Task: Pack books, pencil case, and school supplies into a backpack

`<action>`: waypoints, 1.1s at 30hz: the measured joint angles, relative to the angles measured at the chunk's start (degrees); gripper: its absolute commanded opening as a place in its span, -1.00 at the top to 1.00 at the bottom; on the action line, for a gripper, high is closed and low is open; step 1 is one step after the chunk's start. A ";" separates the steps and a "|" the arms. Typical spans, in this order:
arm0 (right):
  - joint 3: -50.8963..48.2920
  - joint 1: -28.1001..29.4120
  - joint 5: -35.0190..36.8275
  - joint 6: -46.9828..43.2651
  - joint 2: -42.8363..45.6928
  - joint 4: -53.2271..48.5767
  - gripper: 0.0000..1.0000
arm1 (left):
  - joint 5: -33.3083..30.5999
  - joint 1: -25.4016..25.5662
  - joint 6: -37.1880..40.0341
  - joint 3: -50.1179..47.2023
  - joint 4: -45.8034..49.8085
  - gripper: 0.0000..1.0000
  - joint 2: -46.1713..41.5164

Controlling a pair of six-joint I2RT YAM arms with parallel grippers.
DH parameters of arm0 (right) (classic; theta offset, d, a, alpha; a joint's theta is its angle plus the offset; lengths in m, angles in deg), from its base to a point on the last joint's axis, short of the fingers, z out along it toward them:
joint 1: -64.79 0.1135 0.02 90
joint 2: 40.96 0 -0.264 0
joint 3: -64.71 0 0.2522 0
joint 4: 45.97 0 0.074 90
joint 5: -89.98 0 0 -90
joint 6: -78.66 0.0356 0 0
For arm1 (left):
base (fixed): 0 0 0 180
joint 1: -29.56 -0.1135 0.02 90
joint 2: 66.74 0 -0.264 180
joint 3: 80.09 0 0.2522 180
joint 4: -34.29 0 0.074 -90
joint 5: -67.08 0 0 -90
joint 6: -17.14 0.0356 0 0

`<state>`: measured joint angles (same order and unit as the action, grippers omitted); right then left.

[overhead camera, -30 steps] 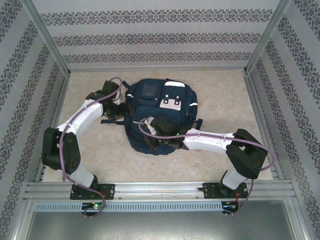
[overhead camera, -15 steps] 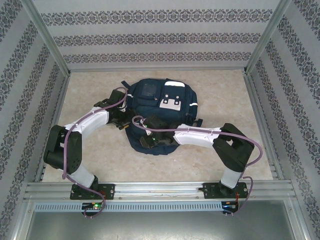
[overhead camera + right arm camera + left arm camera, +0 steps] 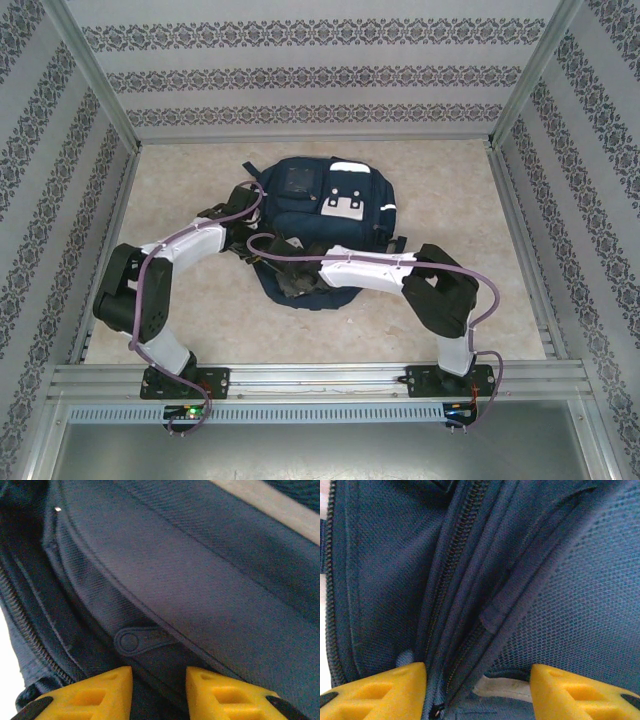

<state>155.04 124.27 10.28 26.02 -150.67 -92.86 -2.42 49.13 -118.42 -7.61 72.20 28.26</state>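
Note:
The navy backpack (image 3: 330, 215) lies flat mid-table, front pockets up. My left gripper (image 3: 243, 238) is at its left side. In the left wrist view the left gripper (image 3: 476, 674) is open, its yellow fingertips (image 3: 405, 680) standing wide on either side of a zip line (image 3: 447, 565) and folds of blue fabric. My right gripper (image 3: 288, 280) is over the backpack's near left corner. Seen from its wrist, the right gripper (image 3: 158, 676) is open a little, with a dark rubber zip pull (image 3: 131, 642) just ahead of the tips. The books, pencil case and school supplies are hidden.
Bare beige tabletop (image 3: 180, 180) surrounds the backpack on the left, right and far sides. Metal frame rails (image 3: 110, 215) and patterned walls close in the table. The arm bases stand on the near rail (image 3: 320, 380).
The right gripper has gone from shut to open and moved left along the backpack's near edge. The left gripper has moved nearer and rightward along the backpack's left side, its jaws narrowing slightly.

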 measured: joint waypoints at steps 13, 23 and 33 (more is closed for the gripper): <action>1.62 -0.50 3.28 8.70 -1.09 -4.83 0.39 | -1.29 1.11 1.38 0.57 -1.03 1.00 2.03; -0.11 -1.25 5.03 14.88 1.92 -4.37 1.00 | -0.17 1.11 1.57 1.53 0.61 1.00 0.35; -1.11 -3.15 4.55 11.69 8.66 -2.73 1.00 | 1.97 1.09 0.02 3.93 3.80 1.00 -0.98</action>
<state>153.93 121.12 14.83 37.72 -142.02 -95.59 -0.46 50.22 -118.40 -3.68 76.00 27.27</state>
